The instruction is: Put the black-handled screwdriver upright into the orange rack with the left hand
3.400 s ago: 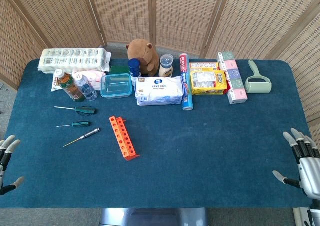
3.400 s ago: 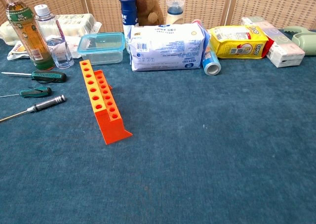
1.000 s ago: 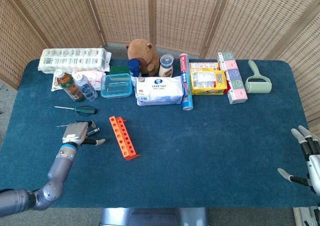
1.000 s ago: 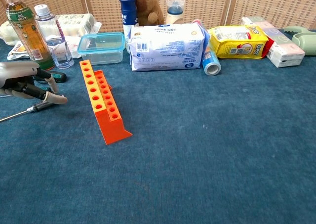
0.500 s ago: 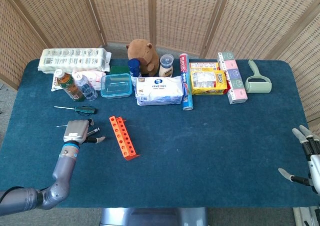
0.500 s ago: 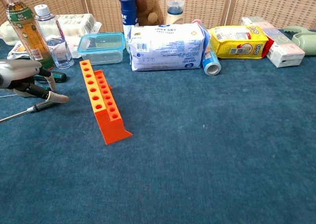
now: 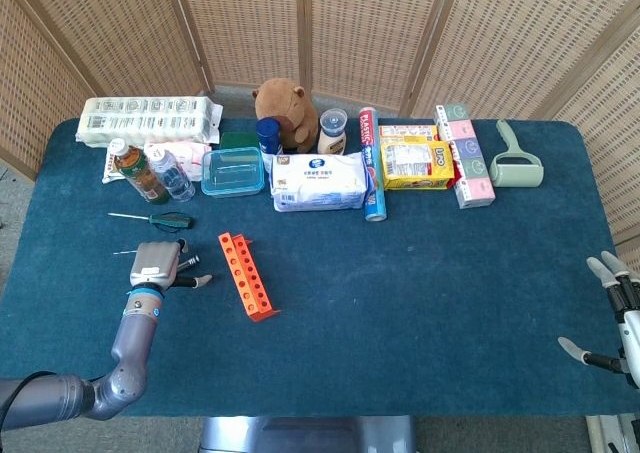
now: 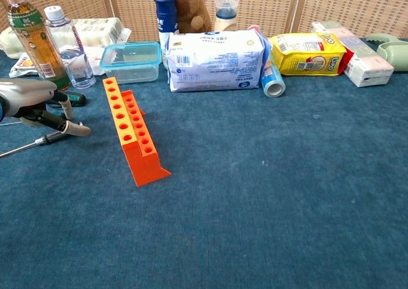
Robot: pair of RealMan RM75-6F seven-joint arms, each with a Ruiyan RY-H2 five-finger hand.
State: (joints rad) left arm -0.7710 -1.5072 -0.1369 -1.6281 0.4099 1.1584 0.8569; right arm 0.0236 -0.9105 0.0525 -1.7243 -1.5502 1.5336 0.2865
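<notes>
The black-handled screwdriver lies flat on the blue cloth, left of the orange rack, with its thin shaft pointing toward the front left. My left hand hovers right over its handle with the fingers bent down and the thumb stretched out toward the rack; I see no grip on it. From above, the left hand hides most of the tool and stands a short way left of the orange rack. My right hand stays at the table's right edge, fingers spread and holding nothing.
Two green-handled screwdrivers lie just behind the left hand, one in plain sight. Bottles, a clear lidded box, a wipes pack, a yellow bag and a plush toy line the back.
The left hand came in from the table's left edge and now hovers over the black-handled screwdriver, in the last second settling slightly lower. The right hand stayed at the right edge.
</notes>
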